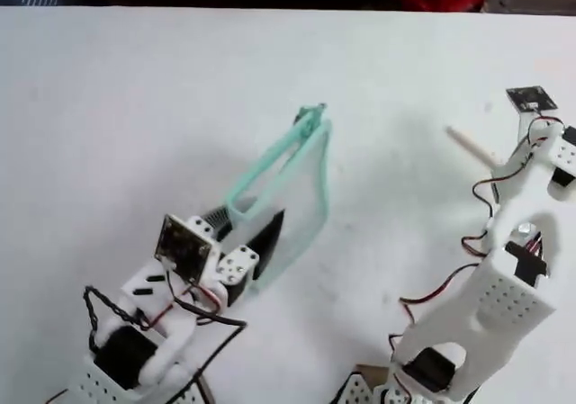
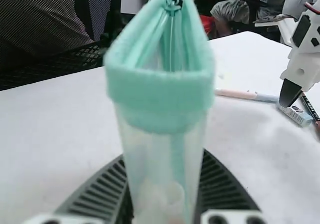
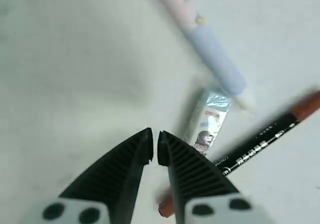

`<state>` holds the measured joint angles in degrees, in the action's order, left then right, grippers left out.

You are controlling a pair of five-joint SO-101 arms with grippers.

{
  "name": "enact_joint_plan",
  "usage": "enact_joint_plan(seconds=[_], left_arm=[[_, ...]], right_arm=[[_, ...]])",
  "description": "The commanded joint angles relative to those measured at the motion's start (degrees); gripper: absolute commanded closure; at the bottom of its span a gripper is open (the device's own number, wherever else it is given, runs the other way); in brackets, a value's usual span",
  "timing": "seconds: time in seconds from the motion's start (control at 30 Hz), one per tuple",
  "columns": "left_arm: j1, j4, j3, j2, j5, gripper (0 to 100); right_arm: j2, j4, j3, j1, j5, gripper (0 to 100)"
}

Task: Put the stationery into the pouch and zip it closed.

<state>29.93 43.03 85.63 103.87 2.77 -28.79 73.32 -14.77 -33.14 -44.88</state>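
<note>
Right wrist view, entry one: the right gripper (image 3: pixel 155 146) is hovering just above the table (image 3: pixel 65 59), its jaws drawn nearly together and carrying nothing.

Items lying off its tips:
- Eraser (image 3: pixel 207 119), count one, lying just beyond the tip of one finger.
- Pencil (image 3: pixel 265 134), count one, passing beneath that same finger and touching or nearly touching the eraser.
- Pen (image 3: pixel 210 49), count one, lying farther ahead, past the eraser.

Left wrist view, entry two: the left gripper (image 2: pixel 162 184) is clamping the pouch (image 2: pixel 165 94), count one, by its lower end. The pouch is standing upright between the jaws, its green-edged mouth gaping and the zip pull (image 2: pixel 172 4) sitting at the far end. Whether anything is lying inside cannot be told.

Handling note, as a judgement: three pieces appear to be waiting outside the pouch, so the first pickup seems to be the step in hand. The right jaws are needing to widen before lowering. The eraser, being nearest, is looking like the easiest first take, gripped across its narrow sides and clear of the pencil. The left gripper is best holding the pouch steady and upright.
</note>
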Motion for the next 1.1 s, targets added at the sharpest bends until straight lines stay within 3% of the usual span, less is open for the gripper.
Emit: enact_joint_plan(seconds=[0.0, 0.13, 0.3, 0.4, 0.73, 1.07], left_arm=[[-0.4, -0.9, -0.4, 0.0, 0.0, 87], [-0.4, -0.9, -0.4, 0.0, 0.0, 87], [-0.4, -0.9, -0.4, 0.0, 0.0, 87], [-0.4, -0.9, -0.4, 0.0, 0.0, 87], [-0.4, -0.9, -0.4, 0.0, 0.0, 87], [-0.4, -0.9, -0.5, 0.0, 0.0, 86]], right_arm=[[4.0, -2.2, -0.3, -1.0, 0.0, 97.8], [4.3, -4.2, -0.3, -3.0, 0.2, 96.9], [4.7, -6.3, -0.3, -6.9, 9.1, 83.7], [3.6, -6.5, 0.4, -7.2, 8.7, 78.5], [1.3, -5.2, 1.2, -3.4, 6.2, 86.9], [-6.5, -9.8, -1.4, -2.3, 6.0, 87.2]])
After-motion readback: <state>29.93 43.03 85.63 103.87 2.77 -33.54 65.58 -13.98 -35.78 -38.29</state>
